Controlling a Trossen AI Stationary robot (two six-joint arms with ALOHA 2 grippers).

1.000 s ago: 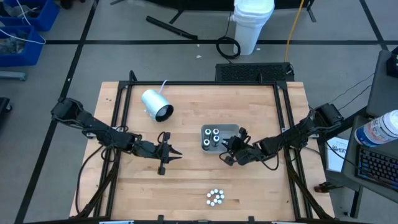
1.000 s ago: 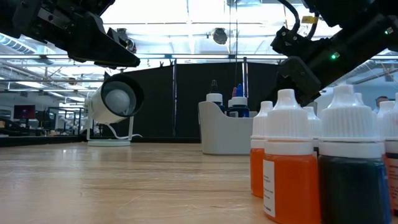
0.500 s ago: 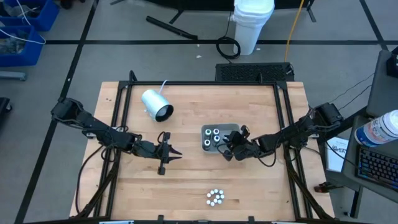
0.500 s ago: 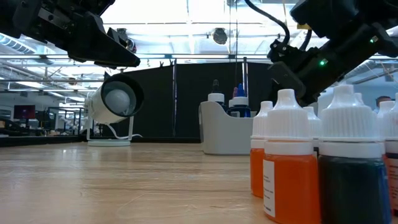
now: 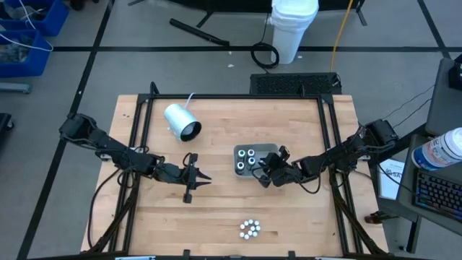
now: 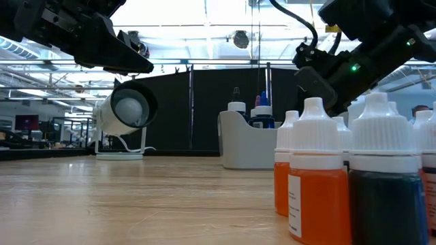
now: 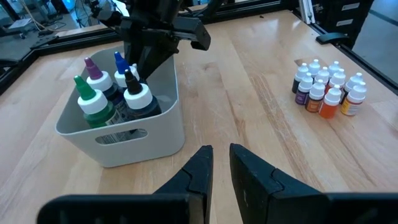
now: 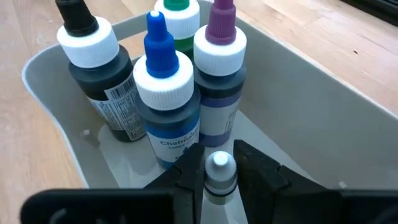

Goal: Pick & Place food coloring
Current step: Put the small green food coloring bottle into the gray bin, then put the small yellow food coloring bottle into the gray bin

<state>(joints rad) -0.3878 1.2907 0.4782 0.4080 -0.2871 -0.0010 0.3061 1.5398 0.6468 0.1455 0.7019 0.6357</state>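
A grey tray [image 5: 270, 149] near the table's middle holds several larger bottles with coloured tips [image 8: 165, 81]. A cluster of small white-capped food coloring bottles [image 5: 250, 228] stands by the near edge and fills the foreground of the low view [image 6: 340, 184]. My right gripper [image 5: 258, 172] reaches into the tray [image 8: 298, 106], shut on one small white-capped bottle [image 8: 219, 165]. My left gripper [image 5: 206, 178] hangs over bare wood left of the tray, its fingers [image 7: 202, 163] a narrow gap apart with nothing between them. My right gripper pinches the small bottle between its two fingers [image 8: 189, 171], which lie on either side of its white cap [image 8: 219, 183]. The fingers slant down into the tray from the table's right side. The bottle stands upright, and the gripper hides its bottom.
A big white cylinder with a dark mouth [image 5: 180, 121] lies at the far left of the table. A black frame [image 5: 231, 97] runs along the table's edges. Bare wood lies between the tray [image 7: 137, 134] and the bottle cluster [image 7: 326, 90].
My right gripper has rolled at the wrist and edged toward the tray's bottles, staying over the tray's near right part.
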